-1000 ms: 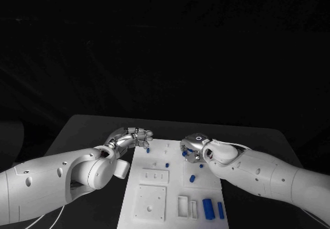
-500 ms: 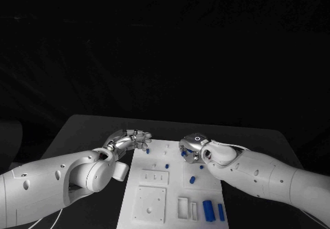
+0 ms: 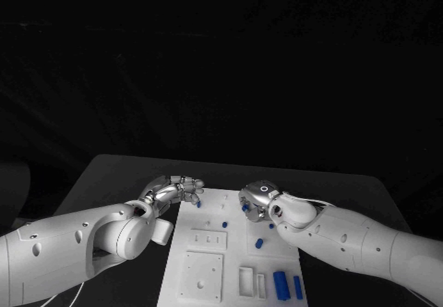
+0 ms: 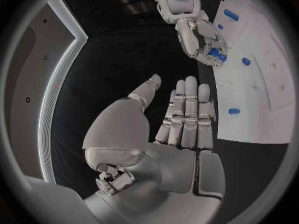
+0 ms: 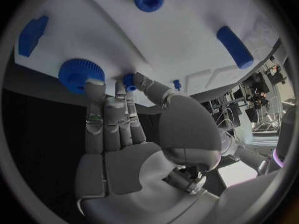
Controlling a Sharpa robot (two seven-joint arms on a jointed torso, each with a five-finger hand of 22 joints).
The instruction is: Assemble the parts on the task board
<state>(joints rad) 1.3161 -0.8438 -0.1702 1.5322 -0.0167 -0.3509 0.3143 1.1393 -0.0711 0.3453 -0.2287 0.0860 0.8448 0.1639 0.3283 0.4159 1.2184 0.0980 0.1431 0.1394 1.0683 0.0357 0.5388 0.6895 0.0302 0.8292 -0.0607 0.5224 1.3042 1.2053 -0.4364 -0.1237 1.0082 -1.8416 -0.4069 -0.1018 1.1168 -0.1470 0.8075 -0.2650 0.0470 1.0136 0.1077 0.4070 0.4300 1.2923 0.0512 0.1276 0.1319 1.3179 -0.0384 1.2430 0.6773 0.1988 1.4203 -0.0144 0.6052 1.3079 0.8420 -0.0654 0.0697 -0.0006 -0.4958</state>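
Board: flat white rectangular task board (image 3: pixel 208 268), lower centre of the head view, on the black table (image 3: pixel 120 173). Nearest, two blue cylinder parts (image 3: pixel 280 285) lie side by side at its lower right; mid-board, a small blue peg (image 3: pixel 258 242). Farther up, the silver right hand (image 3: pixel 257 199) pinches a small blue piece (image 5: pixel 129 80) beside a blue toothed gear (image 5: pixel 79 73). Silver left hand (image 3: pixel 173 190), left of the board's far corner, is empty, fingers extended.
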